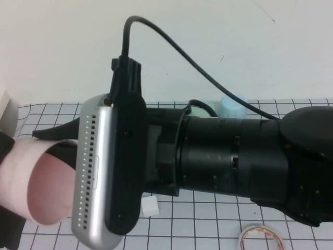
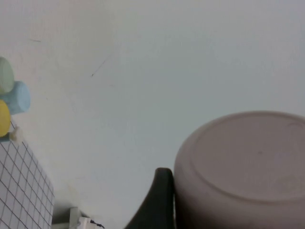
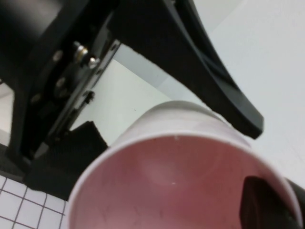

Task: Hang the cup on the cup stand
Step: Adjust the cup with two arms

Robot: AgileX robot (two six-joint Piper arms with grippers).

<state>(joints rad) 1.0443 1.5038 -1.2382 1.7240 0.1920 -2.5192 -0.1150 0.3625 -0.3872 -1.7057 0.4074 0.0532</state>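
Note:
The pale pink cup [image 1: 36, 182] is held on its side in the air at the far left, mouth turned towards the right arm. My left gripper [image 1: 8, 182] is open beside it near its base; one finger [image 2: 159, 200] lies against the cup's bottom [image 2: 243, 167]. My right gripper [image 1: 49, 143] reaches in from the right and pinches the cup's rim, one finger [image 3: 264, 202] inside the cup [image 3: 167, 191] and the other outside the wall. The cup stand is out of view.
My right arm [image 1: 234, 156] and its silver wrist camera [image 1: 93, 172] hide most of the gridded table. A light blue cup [image 1: 234, 107] stands at the back. A tape roll [image 1: 260, 238] and a small white block [image 1: 150, 207] lie near the front.

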